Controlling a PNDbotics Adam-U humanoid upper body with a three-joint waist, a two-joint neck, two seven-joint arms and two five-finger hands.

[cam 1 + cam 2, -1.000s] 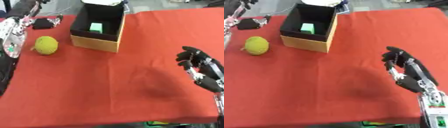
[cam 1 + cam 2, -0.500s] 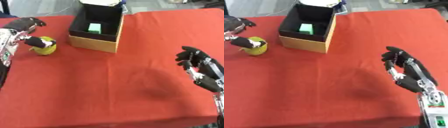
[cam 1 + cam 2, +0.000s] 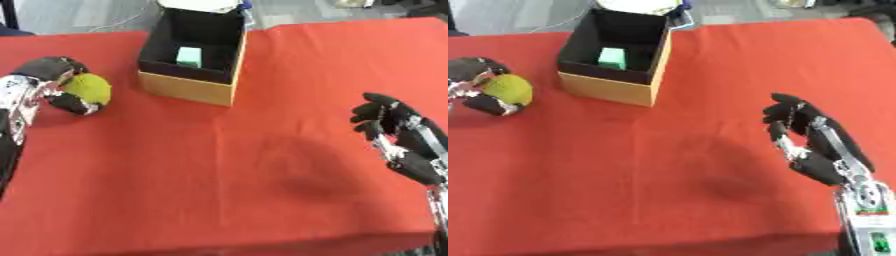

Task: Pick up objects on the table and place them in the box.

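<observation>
A yellow-green ball [image 3: 87, 87] lies on the red table at the far left. My left hand [image 3: 45, 75] is curled round it, fingers over its top and thumb under its right side. To its right stands an open box [image 3: 191, 89] with tan outer walls and a black inside. A pale green block [image 3: 188, 56] lies on the box floor. My right hand [image 3: 808, 141] hovers over the table at the right, its fingers relaxed and holding nothing.
The red cloth [image 3: 245, 165] covers the whole table, and its front edge runs along the bottom of the view. A white round thing [image 3: 633, 6] shows behind the box at the far edge.
My left hand has come down from the far left corner onto the ball and curled its fingers round it. The right hand has stayed in place.
</observation>
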